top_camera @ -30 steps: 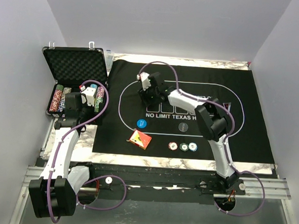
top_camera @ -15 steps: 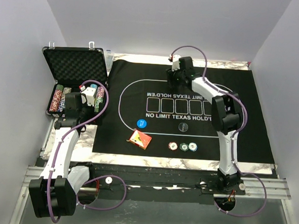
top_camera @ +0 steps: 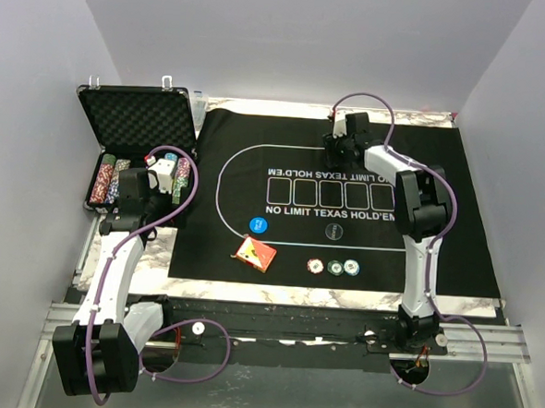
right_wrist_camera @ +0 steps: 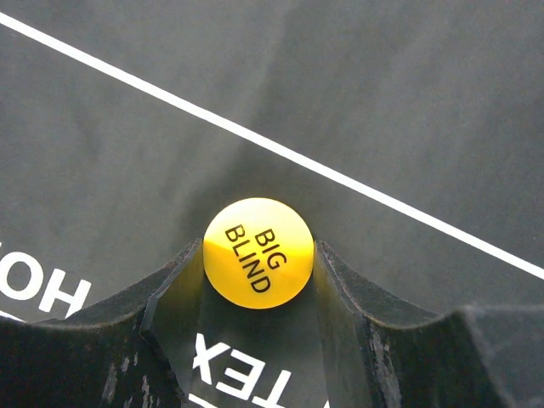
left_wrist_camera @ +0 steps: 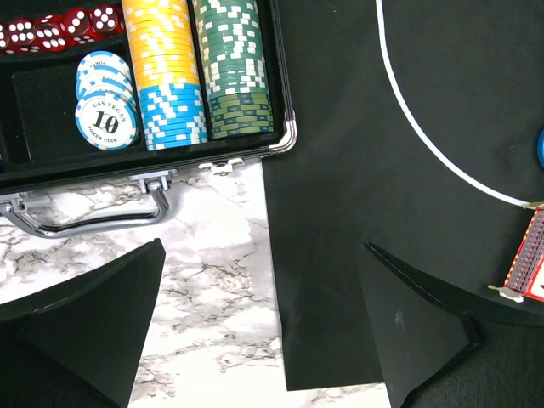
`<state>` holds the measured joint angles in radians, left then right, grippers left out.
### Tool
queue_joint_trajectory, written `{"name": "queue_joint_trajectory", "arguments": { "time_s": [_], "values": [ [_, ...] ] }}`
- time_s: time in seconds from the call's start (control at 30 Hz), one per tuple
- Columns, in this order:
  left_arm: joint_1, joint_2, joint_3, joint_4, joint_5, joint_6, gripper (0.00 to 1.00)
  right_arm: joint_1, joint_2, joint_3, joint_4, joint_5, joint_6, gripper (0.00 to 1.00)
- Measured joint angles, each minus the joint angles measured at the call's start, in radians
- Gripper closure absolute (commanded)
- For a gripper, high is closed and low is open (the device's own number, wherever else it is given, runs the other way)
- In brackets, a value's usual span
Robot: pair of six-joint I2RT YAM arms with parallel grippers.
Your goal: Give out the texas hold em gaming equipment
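My right gripper (right_wrist_camera: 258,255) is shut on a yellow BIG BLIND button disc (right_wrist_camera: 258,252), low over the felt beside the white oval line, at the mat's far side (top_camera: 337,143). On the near half of the mat lie a blue button (top_camera: 258,225), a black button (top_camera: 334,231), a red-orange card box (top_camera: 254,253) and three striped chips (top_camera: 333,267). My left gripper (left_wrist_camera: 263,246) hangs open and empty over the marble and the mat's corner, just in front of the case. In the case are yellow-blue (left_wrist_camera: 170,68) and green (left_wrist_camera: 234,68) chip stacks.
The open black case (top_camera: 135,112) with a metal handle (left_wrist_camera: 85,217) sits at the far left and also holds red dice (left_wrist_camera: 59,30) and white-blue chips marked 10 (left_wrist_camera: 106,119). The black felt mat (top_camera: 465,234) covers most of the marble table (left_wrist_camera: 204,255).
The right arm has swung rightward along the mat's far side, from left of centre to right of centre, carrying the disc. The left arm has not moved.
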<state>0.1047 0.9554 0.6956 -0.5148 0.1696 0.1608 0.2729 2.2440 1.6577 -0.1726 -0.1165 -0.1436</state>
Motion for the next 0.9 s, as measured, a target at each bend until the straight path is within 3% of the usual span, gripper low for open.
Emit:
{"name": "queue_joint_trajectory", "arguments": {
  "time_s": [0.1, 0.2, 0.5, 0.73, 0.9],
  "values": [
    [0.000, 0.003, 0.000, 0.000, 0.000, 0.000, 0.01, -0.009, 0.000, -0.013, 0.013, 0.002, -0.009, 0.18],
    [0.000, 0.005, 0.000, 0.000, 0.000, 0.000, 0.02, -0.011, -0.011, -0.025, 0.024, 0.004, -0.019, 0.11],
    [0.000, 0.006, 0.000, 0.000, 0.000, 0.000, 0.01, 0.010, -0.212, -0.119, -0.019, -0.113, -0.063, 0.11],
    [0.000, 0.006, 0.007, -0.005, 0.007, 0.002, 0.02, 0.191, -0.463, -0.246, -0.109, -0.272, -0.120, 0.11],
    [0.006, -0.008, 0.036, -0.066, 0.206, 0.131, 0.02, 0.332, -0.512, -0.370, -0.188, -0.353, -0.115, 0.09]
  ]
}}
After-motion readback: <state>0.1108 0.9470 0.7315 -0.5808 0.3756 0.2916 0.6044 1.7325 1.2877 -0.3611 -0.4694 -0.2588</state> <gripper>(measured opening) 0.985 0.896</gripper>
